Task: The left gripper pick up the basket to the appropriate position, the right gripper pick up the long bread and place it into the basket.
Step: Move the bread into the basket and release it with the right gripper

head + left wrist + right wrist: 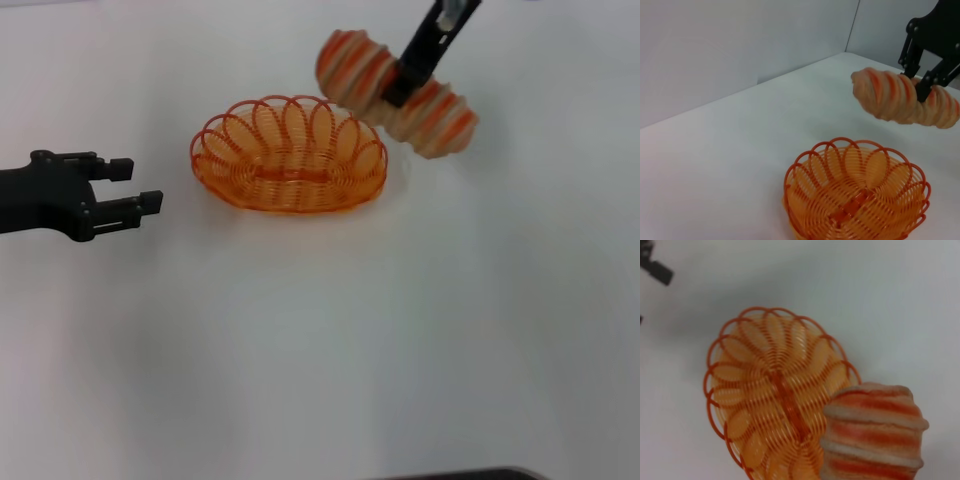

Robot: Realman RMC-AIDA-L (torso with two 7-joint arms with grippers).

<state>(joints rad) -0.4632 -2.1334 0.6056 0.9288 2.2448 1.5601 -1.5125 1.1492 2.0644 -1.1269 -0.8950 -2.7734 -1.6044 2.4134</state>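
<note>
Head view, long bread point(400, 95) clamped in right claw point(400, 85)

Both arms matte black (blocky, angular links) with two-fingered claws.

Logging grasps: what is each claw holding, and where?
Right claw grips the bread around its middle, lifted. Left claw is open, holding nothing.
</note>
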